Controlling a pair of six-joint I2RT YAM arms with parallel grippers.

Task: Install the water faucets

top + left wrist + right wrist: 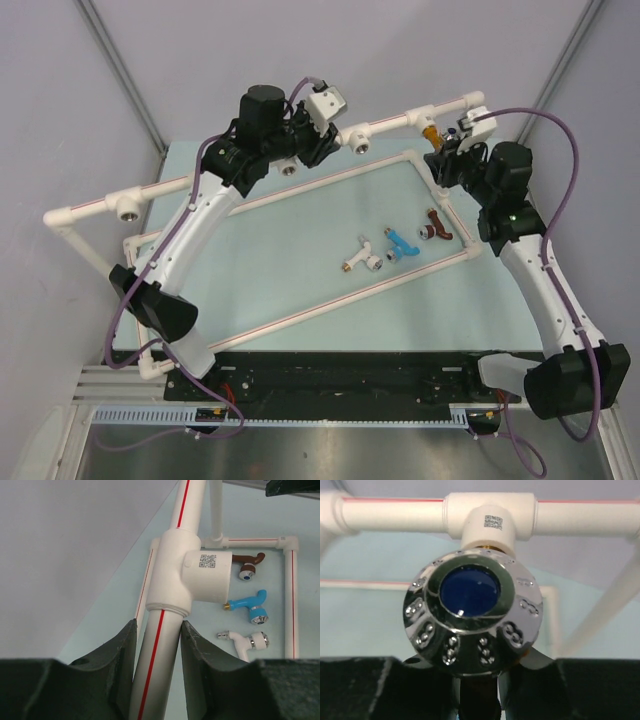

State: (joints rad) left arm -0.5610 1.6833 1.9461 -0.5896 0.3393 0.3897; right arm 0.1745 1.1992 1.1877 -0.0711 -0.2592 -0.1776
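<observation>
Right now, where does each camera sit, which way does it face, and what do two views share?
Top external: above and behind the robot, looking down on the table; left arm and right arm show.
Left wrist: on the left gripper, looking along the raised pipe it clamps; both fingers show.
Right wrist: on the right gripper, facing the chrome knob of the orange faucet at a T-socket; fingers below.
Shared by top and left wrist: white faucet, blue faucet, brown faucet.

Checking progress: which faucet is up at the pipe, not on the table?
The orange faucet, in the right gripper at a T-socket; the white faucet, blue faucet and brown faucet lie on the table.
</observation>
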